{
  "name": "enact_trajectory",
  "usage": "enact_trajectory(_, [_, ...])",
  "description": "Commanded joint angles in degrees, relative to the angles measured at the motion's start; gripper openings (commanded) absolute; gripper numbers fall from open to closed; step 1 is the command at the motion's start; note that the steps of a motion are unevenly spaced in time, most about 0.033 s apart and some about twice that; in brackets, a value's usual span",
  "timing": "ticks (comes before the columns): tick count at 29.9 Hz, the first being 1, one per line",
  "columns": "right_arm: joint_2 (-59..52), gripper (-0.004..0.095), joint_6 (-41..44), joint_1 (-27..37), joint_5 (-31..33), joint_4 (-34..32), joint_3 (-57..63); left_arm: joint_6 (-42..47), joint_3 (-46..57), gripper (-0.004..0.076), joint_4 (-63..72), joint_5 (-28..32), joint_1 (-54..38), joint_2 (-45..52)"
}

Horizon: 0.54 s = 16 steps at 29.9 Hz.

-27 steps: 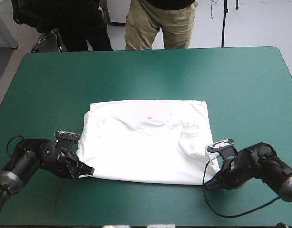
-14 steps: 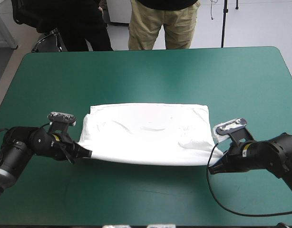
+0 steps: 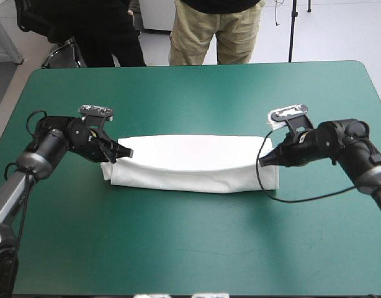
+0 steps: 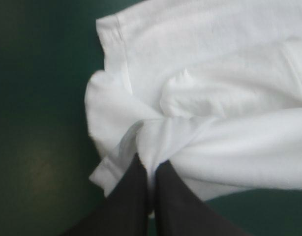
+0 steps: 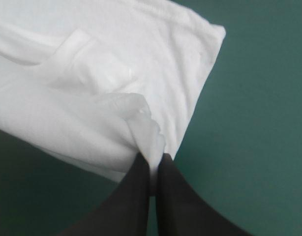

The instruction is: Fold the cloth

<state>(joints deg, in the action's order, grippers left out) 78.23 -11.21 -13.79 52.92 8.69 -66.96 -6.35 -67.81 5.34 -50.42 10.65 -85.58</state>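
Your T-shirt [image 3: 190,162] lies at the middle of the teal-green counter [image 3: 197,248] as a long, narrow folded band. At the T-shirt's left end, your left claw [image 3: 125,153] is pressed all but together, pinching a gathered fold of white cloth. At the T-shirt's right end, your right claw [image 3: 263,160] pinches a corner the same way. Since just before, both claws have carried the T-shirt's near hem over toward its far edge. The band is narrower now, with the top layer draped over the lower one.
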Motion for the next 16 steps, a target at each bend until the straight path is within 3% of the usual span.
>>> enact_trajectory(1, [4.29,-0.0018,-7.64,4.07,-2.95,7.32,-5.25,1.06,-4.19,-0.0017,0.73,6.17,0.17,-1.43])
enact_trajectory(6, [11.09,-0.0018,-8.95,6.72,-4.28,9.25,-9.29,4.73,-5.08,-0.0017,0.46,12.18,0.17,-5.45])
enact_trajectory(16, [17.40,-0.0018,-10.18,7.22,-7.41,10.43,-13.20,8.90,-5.08,-0.0017,-1.94,18.21,0.17,-8.16])
